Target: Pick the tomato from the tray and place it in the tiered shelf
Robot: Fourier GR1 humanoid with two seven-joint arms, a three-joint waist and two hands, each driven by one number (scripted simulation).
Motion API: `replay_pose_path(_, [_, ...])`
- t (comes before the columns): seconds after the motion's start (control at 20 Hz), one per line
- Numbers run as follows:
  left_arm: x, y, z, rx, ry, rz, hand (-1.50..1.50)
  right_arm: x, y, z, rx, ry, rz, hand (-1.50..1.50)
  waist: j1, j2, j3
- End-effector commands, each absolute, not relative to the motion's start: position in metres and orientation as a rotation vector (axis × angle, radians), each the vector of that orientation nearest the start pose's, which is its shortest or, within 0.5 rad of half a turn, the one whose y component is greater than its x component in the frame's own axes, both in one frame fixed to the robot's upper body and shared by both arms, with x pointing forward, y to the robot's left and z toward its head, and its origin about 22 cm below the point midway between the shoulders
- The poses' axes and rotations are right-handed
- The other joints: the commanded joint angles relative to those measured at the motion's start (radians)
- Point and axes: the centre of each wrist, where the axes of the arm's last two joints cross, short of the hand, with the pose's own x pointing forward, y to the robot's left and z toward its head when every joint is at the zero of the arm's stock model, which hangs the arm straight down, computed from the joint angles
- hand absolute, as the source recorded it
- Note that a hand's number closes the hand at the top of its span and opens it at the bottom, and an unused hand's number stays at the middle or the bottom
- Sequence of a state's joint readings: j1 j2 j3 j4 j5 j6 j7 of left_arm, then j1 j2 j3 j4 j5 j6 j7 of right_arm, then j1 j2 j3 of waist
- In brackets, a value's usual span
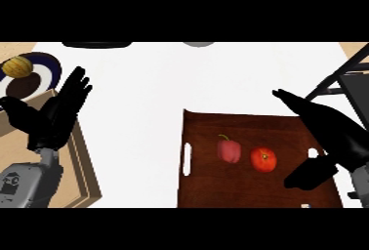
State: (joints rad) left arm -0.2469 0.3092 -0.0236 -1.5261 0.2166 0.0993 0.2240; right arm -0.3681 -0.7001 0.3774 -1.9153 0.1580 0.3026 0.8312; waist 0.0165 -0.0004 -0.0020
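Hovering over the brown tray's (pixel 209 195) right edge, the right robot hand (pixel 328 139) was released, fingers straight, grasping nothing. Just left of it lay the tomato (pixel 264 159), beside a red pepper (pixel 229 150). The left robot hand (pixel 54 114) rested open, far left.

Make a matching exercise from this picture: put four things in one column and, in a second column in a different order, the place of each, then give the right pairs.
Things:
1. tomato
2. red pepper
3. yellow fruit
4. left robot hand

Places:
A. on the plate in the far left corner
B. on the brown tray, nearest the right robot hand
C. open, fingers up, at the left edge of the view
D. on the tray, just left of the tomato

Pairs: 1-B, 2-D, 3-A, 4-C
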Motion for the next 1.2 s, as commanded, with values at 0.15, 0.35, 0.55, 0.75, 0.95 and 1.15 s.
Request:
replay_pose_path(0.15, [0.295, 0.279, 0.058, 0.081, -1.515, -0.054, 0.00, 0.253, -0.173, 0.154, -0.746, -0.933, 1.220, -1.50, -0.009, 0.000, 0.001])
replay_pose_path(0.35, [0.299, 0.283, 0.062, 0.099, -1.530, -0.058, 0.00, 0.248, -0.173, 0.151, -0.799, -0.861, 1.260, -1.50, -0.018, -0.001, 0.001])
replay_pose_path(0.55, [0.300, 0.264, 0.060, 0.088, -1.528, -0.060, 0.00, 0.264, -0.164, 0.150, -0.824, -0.843, 1.273, -1.50, -0.013, 0.000, 0.001])
replay_pose_path(0.75, [0.294, 0.291, 0.051, 0.102, -1.535, -0.063, 0.00, 0.249, -0.173, 0.114, -0.796, -0.794, 1.283, -1.50, -0.016, 0.001, 0.002])
replay_pose_path(0.95, [0.305, 0.271, 0.069, 0.071, -1.520, -0.049, 0.00, 0.235, -0.173, 0.115, -0.800, -0.805, 1.279, -1.50, -0.021, 0.000, 0.002])
replay_pose_path(1.15, [0.303, 0.291, 0.076, 0.106, -1.527, -0.045, 0.00, 0.251, -0.187, 0.101, -0.799, -0.789, 1.274, -1.50, -0.017, 0.000, 0.002])
